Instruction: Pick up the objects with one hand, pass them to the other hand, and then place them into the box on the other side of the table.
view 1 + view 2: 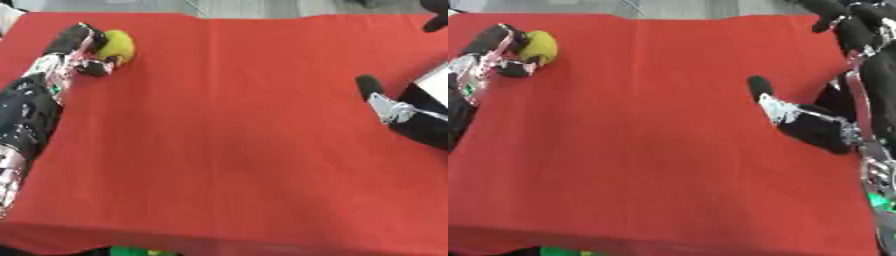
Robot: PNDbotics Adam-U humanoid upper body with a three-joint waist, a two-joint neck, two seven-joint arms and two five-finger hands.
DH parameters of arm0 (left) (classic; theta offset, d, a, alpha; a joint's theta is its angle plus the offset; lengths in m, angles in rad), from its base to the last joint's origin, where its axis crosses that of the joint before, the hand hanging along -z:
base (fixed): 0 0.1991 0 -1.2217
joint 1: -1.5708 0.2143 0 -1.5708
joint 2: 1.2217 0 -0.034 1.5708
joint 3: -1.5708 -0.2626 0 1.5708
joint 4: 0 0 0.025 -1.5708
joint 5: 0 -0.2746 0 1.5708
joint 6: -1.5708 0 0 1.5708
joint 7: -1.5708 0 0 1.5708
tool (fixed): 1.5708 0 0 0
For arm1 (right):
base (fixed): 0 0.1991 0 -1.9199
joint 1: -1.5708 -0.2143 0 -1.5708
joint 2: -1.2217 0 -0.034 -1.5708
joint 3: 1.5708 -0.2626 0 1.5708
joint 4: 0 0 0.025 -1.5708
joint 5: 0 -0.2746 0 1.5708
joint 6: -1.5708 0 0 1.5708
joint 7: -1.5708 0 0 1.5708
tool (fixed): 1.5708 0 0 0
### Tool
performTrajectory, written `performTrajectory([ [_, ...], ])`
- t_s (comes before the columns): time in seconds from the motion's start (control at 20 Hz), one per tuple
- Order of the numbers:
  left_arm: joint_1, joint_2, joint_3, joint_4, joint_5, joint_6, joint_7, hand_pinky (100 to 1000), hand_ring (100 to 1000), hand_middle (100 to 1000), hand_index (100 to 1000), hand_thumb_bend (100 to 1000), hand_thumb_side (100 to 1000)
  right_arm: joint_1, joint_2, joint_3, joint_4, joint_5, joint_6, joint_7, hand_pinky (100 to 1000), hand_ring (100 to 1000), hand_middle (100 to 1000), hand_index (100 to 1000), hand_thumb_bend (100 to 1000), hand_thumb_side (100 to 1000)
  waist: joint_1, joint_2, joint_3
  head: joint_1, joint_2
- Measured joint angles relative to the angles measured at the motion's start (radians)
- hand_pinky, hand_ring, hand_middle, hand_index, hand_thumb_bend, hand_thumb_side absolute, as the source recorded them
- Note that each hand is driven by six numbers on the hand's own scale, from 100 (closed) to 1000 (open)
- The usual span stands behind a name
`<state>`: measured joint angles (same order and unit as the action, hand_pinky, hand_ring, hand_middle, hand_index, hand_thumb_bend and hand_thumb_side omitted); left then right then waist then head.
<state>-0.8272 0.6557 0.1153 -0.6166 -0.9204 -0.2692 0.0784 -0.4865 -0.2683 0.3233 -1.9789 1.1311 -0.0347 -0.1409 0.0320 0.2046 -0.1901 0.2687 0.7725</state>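
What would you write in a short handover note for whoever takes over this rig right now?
Left hand: at the far left of the red table, fingers curled round the yellow-green ball.
Right hand: waiting at the right side, holding nothing; its fingers are open.
Done: ball grasped.
Left: pass it to the right hand, then place it in the box, of which only a pale corner shows at the right edge.

A red cloth covers my whole table, smooth apart from faint creases, and hangs over the near edge. Beyond its far edge I see a strip of grey floor. Below the near edge, something bright green peeks out at the bottom of my view.
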Motion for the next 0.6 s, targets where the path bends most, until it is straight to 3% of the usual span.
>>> performTrajectory([
  [0.3,0.039,0.024,-0.061,-0.165,0.239,-0.120,-0.148,678,486,435,501,100,143,-0.004,-0.021,0.025,0.000,-0.014,-0.016,0.022,717,756,580,860,404,551,0.007,-0.035,0.047,-0.061,0.000],
  [0.35,0.050,0.033,-0.078,-0.203,0.288,-0.140,-0.182,679,486,435,501,100,147,-0.013,-0.028,0.034,0.000,-0.020,-0.023,0.032,724,758,584,864,413,527,0.009,-0.044,0.055,-0.074,0.000],
  [0.4,0.063,0.042,-0.098,-0.245,0.339,-0.160,-0.219,675,487,436,502,100,148,-0.024,-0.036,0.046,0.000,-0.029,-0.034,0.044,727,759,586,865,485,603,0.012,-0.052,0.064,-0.086,0.000],
  [0.45,0.077,0.052,-0.121,-0.289,0.390,-0.176,-0.257,679,487,438,503,100,153,-0.035,-0.044,0.058,0.000,-0.039,-0.047,0.058,730,759,588,866,425,515,0.016,-0.059,0.073,-0.099,0.000],
  [0.6,0.116,0.072,-0.206,-0.429,0.556,-0.211,-0.386,678,489,440,504,100,169,-0.080,-0.066,0.099,0.000,-0.079,-0.088,0.105,731,756,586,867,453,518,0.021,-0.073,0.092,-0.136,0.000],
])
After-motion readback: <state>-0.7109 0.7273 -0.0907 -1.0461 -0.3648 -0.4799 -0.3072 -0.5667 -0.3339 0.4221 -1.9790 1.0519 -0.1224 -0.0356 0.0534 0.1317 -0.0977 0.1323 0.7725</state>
